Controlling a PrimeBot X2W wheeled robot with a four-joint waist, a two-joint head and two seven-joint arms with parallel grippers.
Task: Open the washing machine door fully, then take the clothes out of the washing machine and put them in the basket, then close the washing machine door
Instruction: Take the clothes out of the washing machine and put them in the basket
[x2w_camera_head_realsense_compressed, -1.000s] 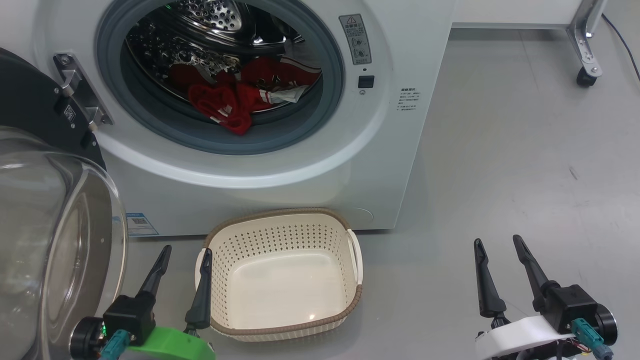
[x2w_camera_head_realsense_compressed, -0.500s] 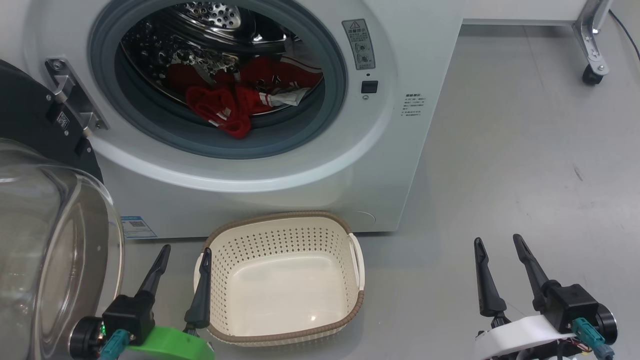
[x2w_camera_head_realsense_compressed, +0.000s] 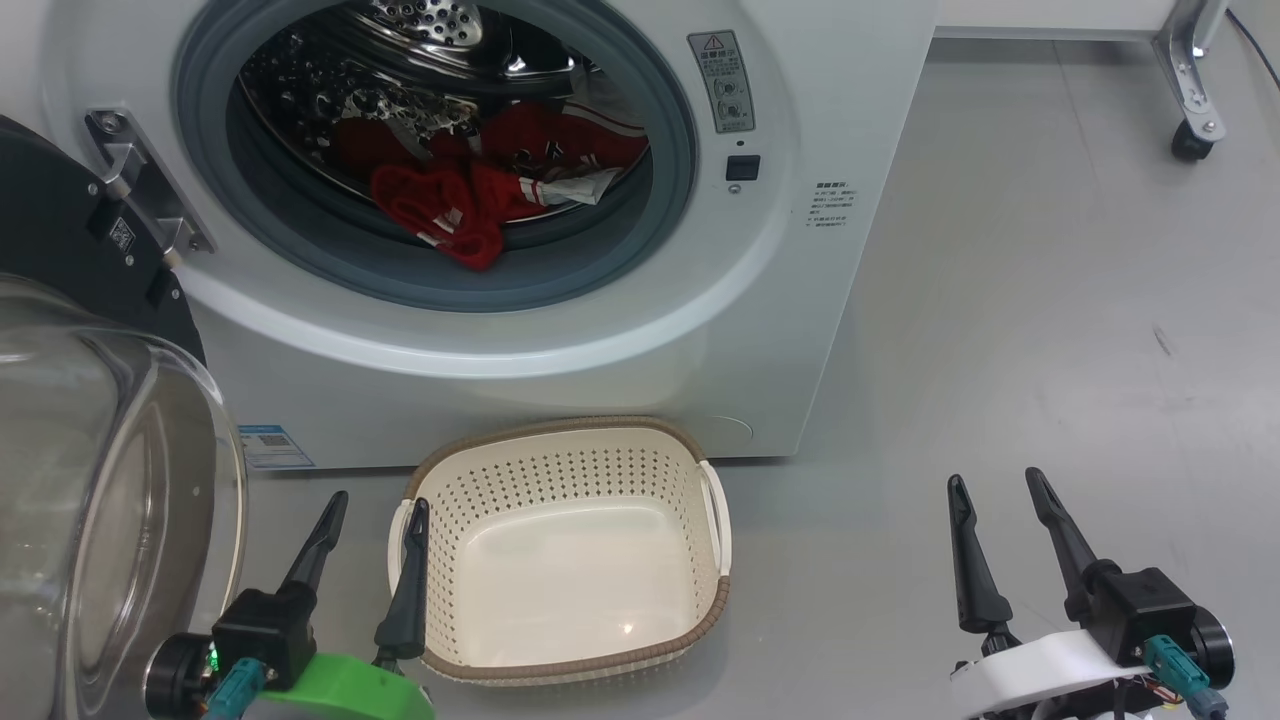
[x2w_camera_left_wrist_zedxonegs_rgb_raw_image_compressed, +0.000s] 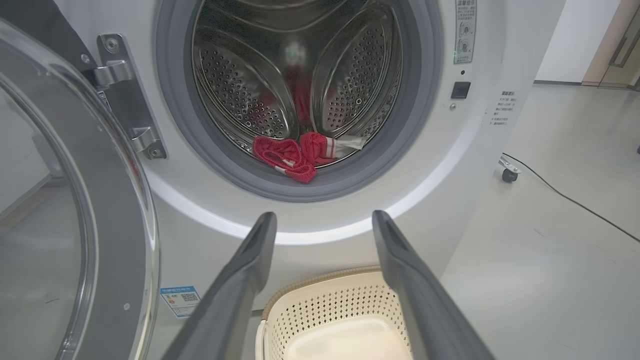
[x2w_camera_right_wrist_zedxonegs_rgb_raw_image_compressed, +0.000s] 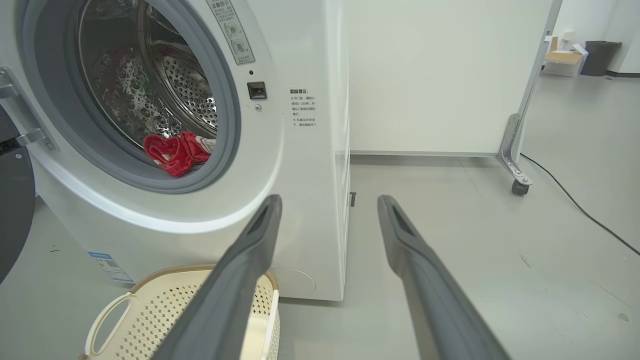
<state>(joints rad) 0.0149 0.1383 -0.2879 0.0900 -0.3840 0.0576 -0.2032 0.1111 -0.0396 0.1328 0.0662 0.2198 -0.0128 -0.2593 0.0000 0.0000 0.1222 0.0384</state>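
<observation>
The white washing machine (x2w_camera_head_realsense_compressed: 560, 340) stands with its door (x2w_camera_head_realsense_compressed: 90, 480) swung wide to the left, the glass bowl bulging toward me. Red clothes (x2w_camera_head_realsense_compressed: 470, 200) lie at the drum's front lip, also seen as clothes (x2w_camera_left_wrist_zedxonegs_rgb_raw_image_compressed: 295, 155) and clothes (x2w_camera_right_wrist_zedxonegs_rgb_raw_image_compressed: 175, 152). The cream basket (x2w_camera_head_realsense_compressed: 715, 590) sits hollow on the floor before the washer. My left gripper (x2w_camera_head_realsense_compressed: 375, 500) is open low beside the basket's left handle, its fingers (x2w_camera_left_wrist_zedxonegs_rgb_raw_image_compressed: 250, 260) framing the washer front. My right gripper (x2w_camera_head_realsense_compressed: 995, 485) is open over bare floor at the right, fingers (x2w_camera_right_wrist_zedxonegs_rgb_raw_image_compressed: 400, 235) apart.
A white panel on a castor leg (x2w_camera_head_realsense_compressed: 1190, 140) stands at the far right, with a cable (x2w_camera_right_wrist_zedxonegs_rgb_raw_image_compressed: 575, 205) trailing over the grey floor. The door hinge bracket (x2w_camera_head_realsense_compressed: 150, 190) juts out at the washer's left. A cardboard box and a dark bin (x2w_camera_right_wrist_zedxonegs_rgb_raw_image_compressed: 600, 57) sit far back.
The head view has shifted a little, so the washer sits slightly further right in the picture. Both grippers stay open in the same spots; clothes and basket are unmoved.
</observation>
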